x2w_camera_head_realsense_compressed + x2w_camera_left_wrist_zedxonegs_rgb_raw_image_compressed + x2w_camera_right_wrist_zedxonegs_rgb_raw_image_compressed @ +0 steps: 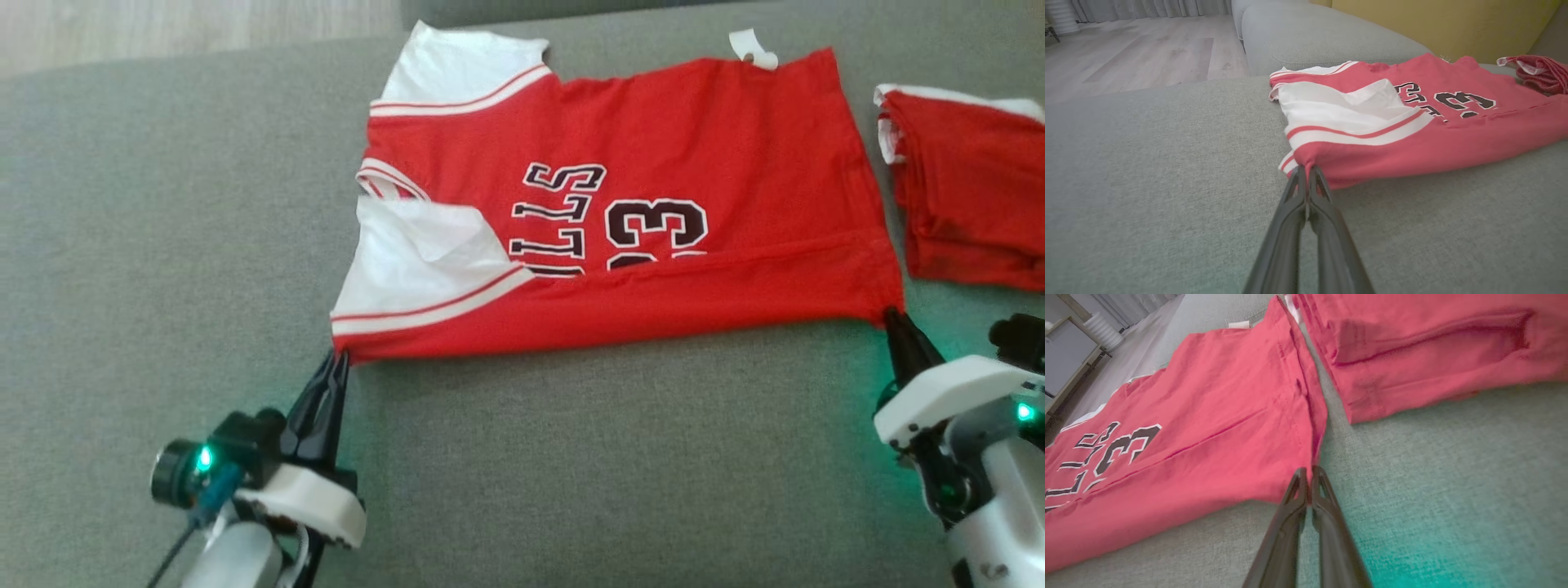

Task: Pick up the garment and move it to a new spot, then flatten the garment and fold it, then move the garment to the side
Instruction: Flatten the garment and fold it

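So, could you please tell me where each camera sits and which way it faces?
Head: high, looking down on the jersey; left pincer and right pincer at its near corners.
Left wrist: low, along the left pincer toward the white sleeve.
Right wrist: low, along the right pincer toward the folded garment.
Shared: the jersey's number.

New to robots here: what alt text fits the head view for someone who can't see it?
A red jersey with white sleeves lies flat on a grey sofa cushion, its near edge folded over. The left tool and right tool, both shut, pinch its two near corners. A folded red garment lies at the right.
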{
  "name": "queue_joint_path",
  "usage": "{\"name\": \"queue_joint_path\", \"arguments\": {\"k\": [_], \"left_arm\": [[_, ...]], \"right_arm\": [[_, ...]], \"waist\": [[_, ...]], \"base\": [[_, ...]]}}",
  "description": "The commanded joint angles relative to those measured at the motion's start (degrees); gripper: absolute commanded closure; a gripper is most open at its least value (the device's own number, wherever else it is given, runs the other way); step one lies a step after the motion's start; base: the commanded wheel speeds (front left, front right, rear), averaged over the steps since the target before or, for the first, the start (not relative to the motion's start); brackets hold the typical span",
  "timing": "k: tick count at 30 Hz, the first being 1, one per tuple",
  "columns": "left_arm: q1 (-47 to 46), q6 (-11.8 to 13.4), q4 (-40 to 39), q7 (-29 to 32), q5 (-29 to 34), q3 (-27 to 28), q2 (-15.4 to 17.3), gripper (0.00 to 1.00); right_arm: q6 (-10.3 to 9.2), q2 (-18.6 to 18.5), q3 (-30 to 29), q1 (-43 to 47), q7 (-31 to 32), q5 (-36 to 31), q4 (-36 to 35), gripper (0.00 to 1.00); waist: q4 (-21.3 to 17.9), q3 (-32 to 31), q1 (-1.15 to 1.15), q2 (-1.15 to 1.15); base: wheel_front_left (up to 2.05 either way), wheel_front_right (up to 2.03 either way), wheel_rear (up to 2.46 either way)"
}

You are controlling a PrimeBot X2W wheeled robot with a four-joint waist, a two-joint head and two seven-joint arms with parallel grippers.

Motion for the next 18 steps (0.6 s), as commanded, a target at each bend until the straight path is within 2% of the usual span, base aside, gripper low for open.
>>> {"name": "queue_joint_path", "arguments": {"k": [1, 10, 18], "left_arm": [[0.4, 0.5, -1.7, -0.5, -0.2, 1.6, 1.8, 1.0], [10.3, 4.3, -9.2, 0.6, -0.5, 0.3, 2.3, 1.0], [18.3, 7.3, -16.9, 3.1, 0.1, -1.8, 3.4, 1.0]], "right_arm": [[-0.04, -1.7, 1.1, 1.0, -0.8, 0.5, -1.8, 1.0], [-0.04, -4.8, 1.5, 11.7, -0.3, 2.9, -6.6, 1.0], [-0.04, -5.8, -3.2, 20.9, 2.5, 2.1, -14.4, 1.0]], "waist": [[0.5, -1.2, 0.0, 0.0], [2.3, -5.9, 0.0, 0.0], [2.3, -6.3, 0.0, 0.0]], "base": [[0.0, 0.0, 0.0], [0.0, 0.0, 0.0], [0.0, 0.0, 0.0]]}}
